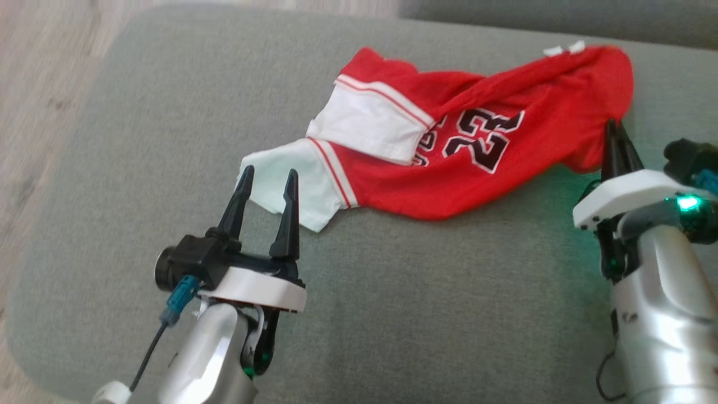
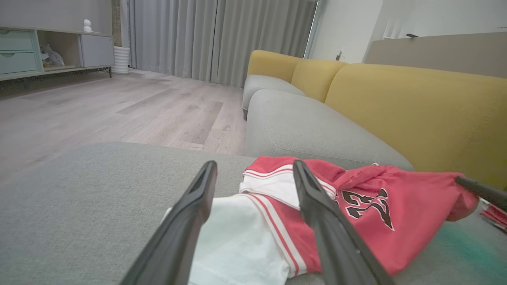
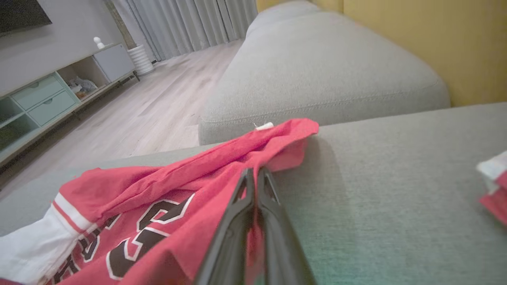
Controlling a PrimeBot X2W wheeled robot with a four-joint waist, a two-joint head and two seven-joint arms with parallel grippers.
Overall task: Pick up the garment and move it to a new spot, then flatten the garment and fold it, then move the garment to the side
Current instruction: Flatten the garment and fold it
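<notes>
The garment (image 1: 465, 163) is a red jersey with white panels and a black "23", lying crumpled on the grey cushion (image 1: 392, 314). My right gripper (image 1: 616, 134) is shut on the garment's right edge, its fingers pressed together with red fabric (image 3: 198, 221) between them in the right wrist view (image 3: 254, 174). My left gripper (image 1: 268, 179) stands open at the garment's white lower-left corner (image 1: 291, 191), its fingertips on either side of that corner. In the left wrist view the open fingers (image 2: 253, 168) frame the white cloth (image 2: 237, 241), and I cannot tell whether they touch it.
The grey cushion ends at a rounded edge on the left, with wood floor (image 1: 33, 112) beyond. A second grey seat (image 2: 309, 126) and yellow backrests (image 2: 416, 111) lie behind. Another red and white cloth (image 3: 495, 182) sits at the far right.
</notes>
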